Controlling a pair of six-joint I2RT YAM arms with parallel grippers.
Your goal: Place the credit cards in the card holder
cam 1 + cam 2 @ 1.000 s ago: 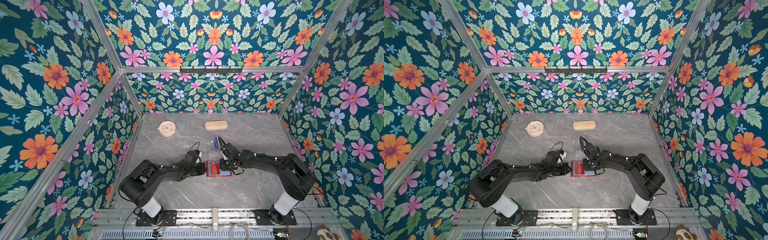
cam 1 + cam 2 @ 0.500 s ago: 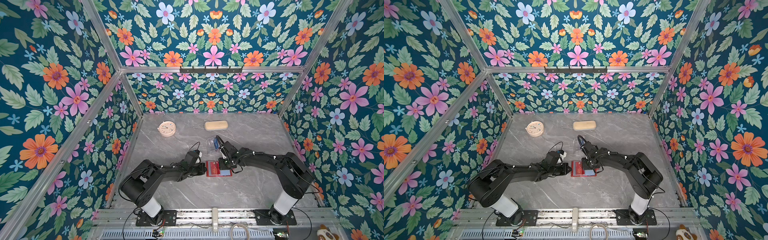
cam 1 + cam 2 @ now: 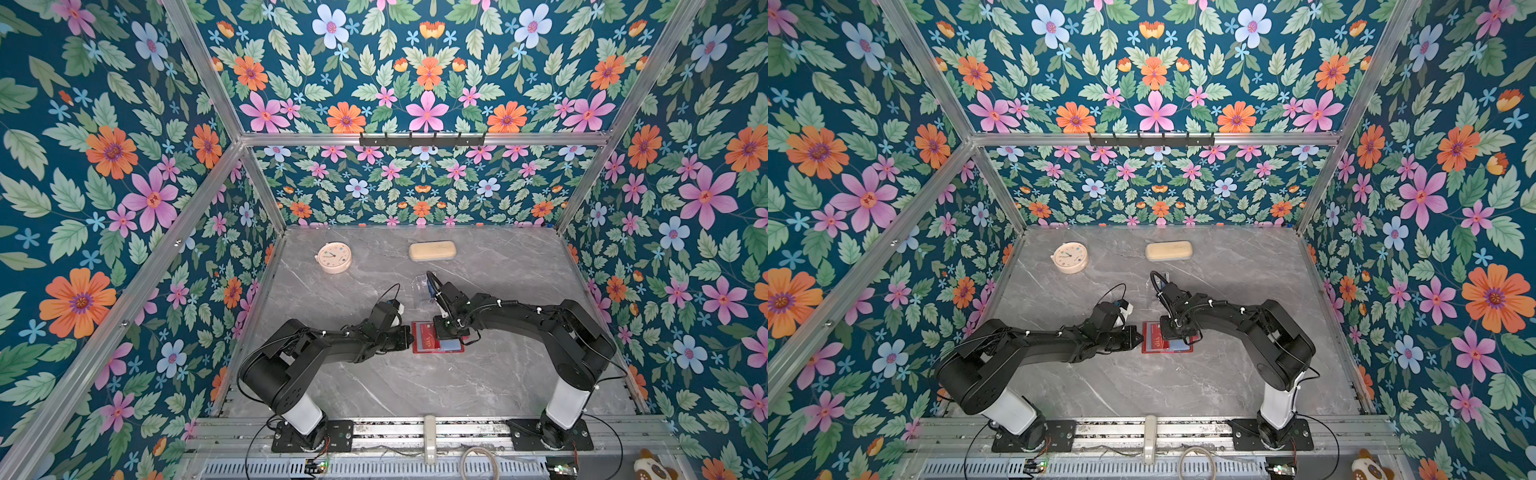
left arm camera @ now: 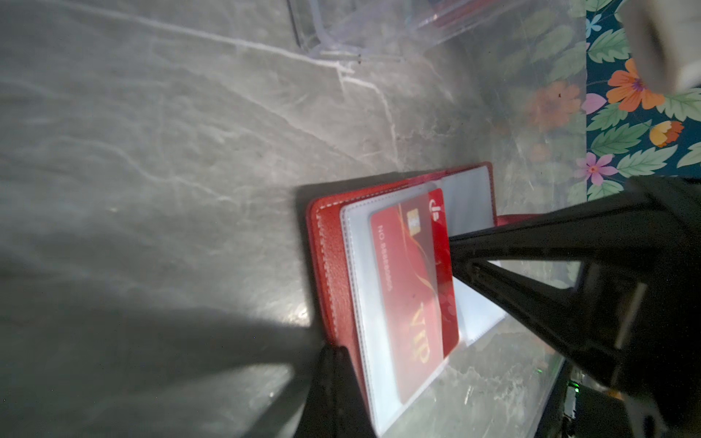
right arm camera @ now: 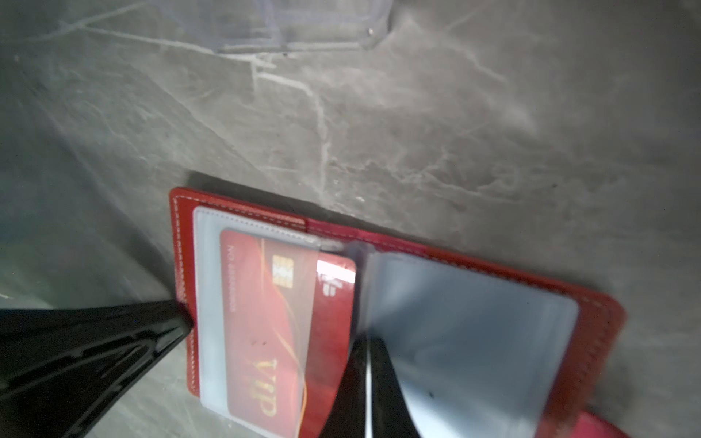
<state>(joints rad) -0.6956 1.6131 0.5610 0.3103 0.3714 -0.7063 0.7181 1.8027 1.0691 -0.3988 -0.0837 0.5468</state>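
Note:
The red card holder lies open on the grey table in both top views. My left gripper is shut, its tip pressing the holder's outer left edge. A red credit card with gold "VIP" lettering sits mostly inside a clear sleeve, with a strip sticking out toward the spine. My right gripper comes down from above, shut, with its tips against that exposed edge of the credit card. The holder's right page shows only a clear sleeve.
A clear acrylic stand just behind the holder has a blue card standing in it. Farther back lie a round pink clock and a beige oblong case. Floral walls enclose the table on three sides.
My right gripper's jaws have closed at the card's edge. The left gripper and the card holder have not visibly moved.

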